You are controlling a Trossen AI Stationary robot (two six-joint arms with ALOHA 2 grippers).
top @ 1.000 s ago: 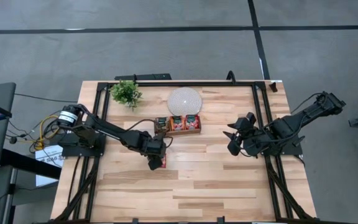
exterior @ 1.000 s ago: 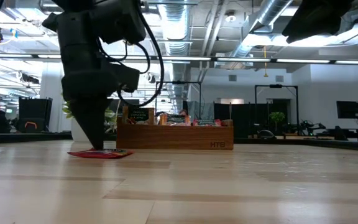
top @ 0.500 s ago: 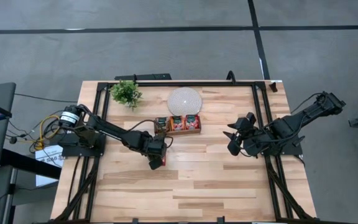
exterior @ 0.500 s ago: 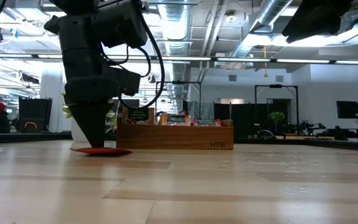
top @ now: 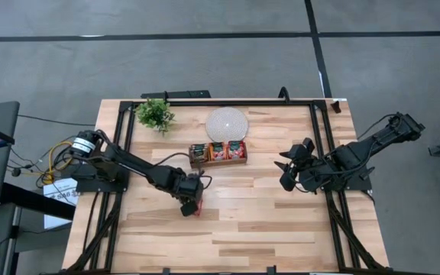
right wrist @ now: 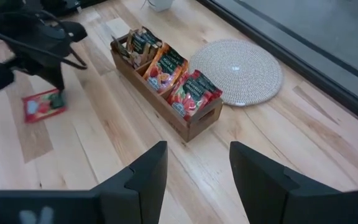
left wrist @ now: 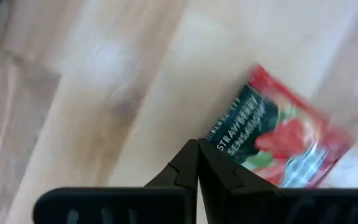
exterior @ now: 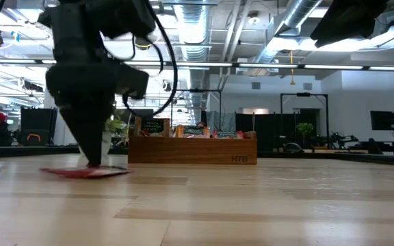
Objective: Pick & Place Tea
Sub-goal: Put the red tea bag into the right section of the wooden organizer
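Our left gripper (left wrist: 197, 149) was pinched shut on the strawberry tea sachet (left wrist: 284, 146) lying on the counter (top: 281, 221); our right gripper (right wrist: 194, 165) waited open.

Bare tabletop (top: 250, 221) lies open across the near half; wooden tray (top: 218, 153), woven disc (top: 227, 122) and potted plant (top: 155, 114) crowd the far edge.

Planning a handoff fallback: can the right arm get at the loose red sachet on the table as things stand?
Probably not easily. The red sachet lies in front of the wooden tray, with the left claw shut at its edge. The right claw waits open near the table's right side, so the left arm blocks it.
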